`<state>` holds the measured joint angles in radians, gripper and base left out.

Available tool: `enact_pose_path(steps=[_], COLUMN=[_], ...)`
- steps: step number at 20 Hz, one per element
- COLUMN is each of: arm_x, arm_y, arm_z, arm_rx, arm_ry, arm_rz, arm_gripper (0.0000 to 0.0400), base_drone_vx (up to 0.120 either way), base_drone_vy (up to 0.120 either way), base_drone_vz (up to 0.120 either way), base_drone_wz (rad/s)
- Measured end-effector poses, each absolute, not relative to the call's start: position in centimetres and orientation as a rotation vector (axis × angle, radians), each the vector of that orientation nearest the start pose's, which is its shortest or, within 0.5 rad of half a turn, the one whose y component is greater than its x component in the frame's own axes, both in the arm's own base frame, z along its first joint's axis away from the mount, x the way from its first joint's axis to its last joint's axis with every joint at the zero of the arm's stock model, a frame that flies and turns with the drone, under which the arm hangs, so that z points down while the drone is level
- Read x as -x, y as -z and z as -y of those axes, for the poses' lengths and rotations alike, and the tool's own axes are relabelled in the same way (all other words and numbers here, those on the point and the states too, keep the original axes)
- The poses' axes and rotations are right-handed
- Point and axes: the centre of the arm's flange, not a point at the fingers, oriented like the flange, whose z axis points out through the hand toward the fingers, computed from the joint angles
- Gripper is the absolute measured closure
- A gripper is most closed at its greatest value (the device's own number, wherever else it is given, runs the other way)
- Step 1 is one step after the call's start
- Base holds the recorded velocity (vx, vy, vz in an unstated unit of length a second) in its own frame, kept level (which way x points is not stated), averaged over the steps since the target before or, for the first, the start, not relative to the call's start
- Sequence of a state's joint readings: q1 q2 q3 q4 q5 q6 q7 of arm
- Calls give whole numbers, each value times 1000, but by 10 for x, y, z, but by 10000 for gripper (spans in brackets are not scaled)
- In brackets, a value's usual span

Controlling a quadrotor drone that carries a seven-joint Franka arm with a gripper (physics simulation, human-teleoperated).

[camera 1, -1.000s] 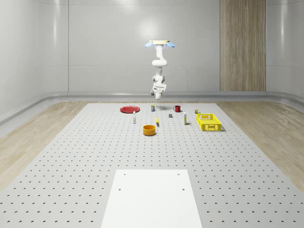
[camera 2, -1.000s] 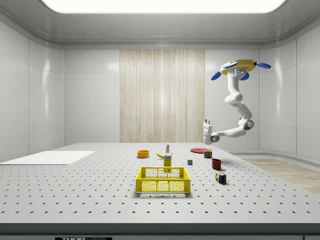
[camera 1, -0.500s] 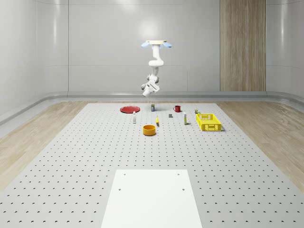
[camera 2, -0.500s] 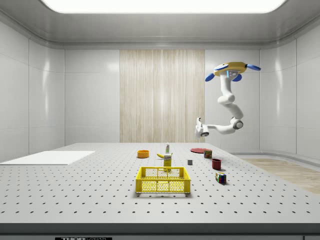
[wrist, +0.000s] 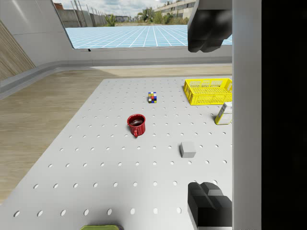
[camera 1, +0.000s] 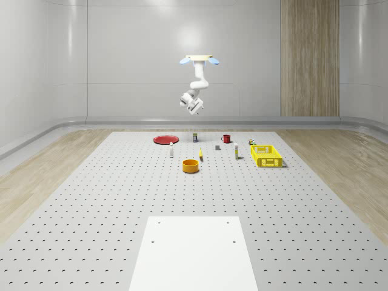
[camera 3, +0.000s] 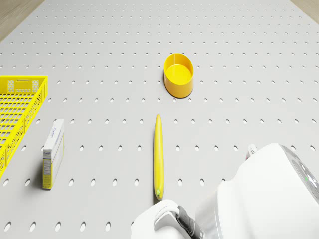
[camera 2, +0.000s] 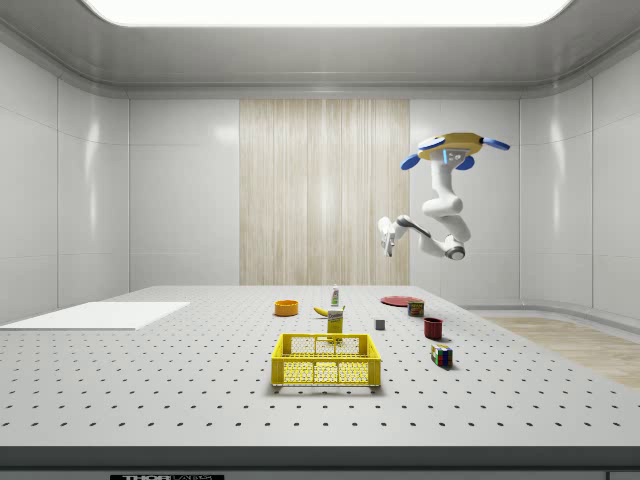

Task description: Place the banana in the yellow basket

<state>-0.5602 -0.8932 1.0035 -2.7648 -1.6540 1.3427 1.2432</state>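
Side view: the drone point(camera 2: 455, 149) is hovering high above the far end of the perforated table point(camera 2: 150, 380), its arm folded beneath it and the gripper point(camera 2: 386, 234) hanging in mid-air, well above everything on the surface and carrying nothing. In the wrist view the two dark fingers point(wrist: 208, 203) are standing well apart, with a red mug point(wrist: 136, 124), a grey cube point(wrist: 188, 149) and a colour-patched puzzle cube point(wrist: 152, 97) lying on the table between and beyond them. The banana point(camera 3: 158, 154) is lying flat on the table in the drone view, stretched out straight, near an orange-yellow bowl point(camera 3: 179, 74) and apart from a small carton point(camera 3: 53, 153) standing upright. The yellow basket point(camera 3: 17, 112) is sitting just beyond that carton, well apart from the banana. In the whole-scene view the basket point(camera 1: 266, 156) is resting toward that view's right, a red plate point(camera 1: 164, 139) is lying toward the far left of the cluster, and a white panel point(camera 1: 194, 251) is lying flat on the near end of the table.
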Motion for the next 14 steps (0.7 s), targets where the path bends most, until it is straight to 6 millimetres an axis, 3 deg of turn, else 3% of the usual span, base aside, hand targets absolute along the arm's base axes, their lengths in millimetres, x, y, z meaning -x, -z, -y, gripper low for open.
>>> enact_pose_path(steps=[6, 8, 11, 14], arm_x=[-307, -307, -307, -307], arm_y=[-494, -493, -492, -491], arm_z=[-22, -16, -9, -5], arm_rx=[-219, -153, -89, -52], arm_ry=[-786, -786, -786, -785], arm_rz=[100, 71, 43, 26], arm_gripper=[0, 0, 0, 0], base_drone_vx=[120, 120, 120, 120], base_drone_vy=[0, 0, -120, 0], base_drone_vz=[-120, -120, -120, -13], base_drone_wz=[0, 0, 0, 0])
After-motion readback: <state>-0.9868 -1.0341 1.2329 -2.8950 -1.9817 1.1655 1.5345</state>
